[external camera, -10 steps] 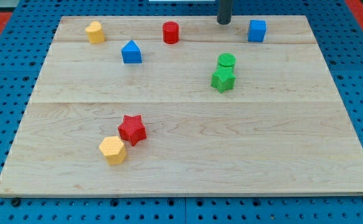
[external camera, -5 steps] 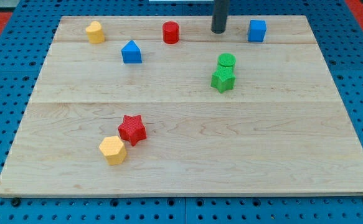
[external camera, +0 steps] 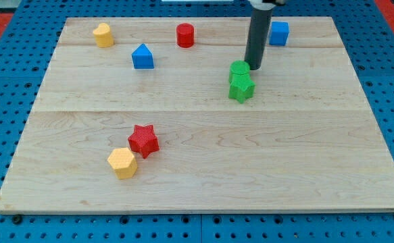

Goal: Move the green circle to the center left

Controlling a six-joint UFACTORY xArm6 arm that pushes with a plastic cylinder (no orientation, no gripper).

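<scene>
Contact step: my tip (external camera: 253,67) just right of green circle (external camera: 239,68), touching or nearly so.
No hand or fingers, only a bare rod. Circle in upper right-centre of wooden board (external camera: 203,182), against green star (external camera: 241,88) below. Next: long steady push toward view's left, clear of star and blue triangle block (external camera: 142,57).

The wooden surface (external camera: 203,169) carries a yellow block (external camera: 103,34), red cylinder (external camera: 185,34), blue cube (external camera: 278,32), blue triangular block (external camera: 142,57), green circle (external camera: 239,69) touching a green star (external camera: 241,88), red star (external camera: 143,140) touching a yellow hexagon (external camera: 122,163).
</scene>
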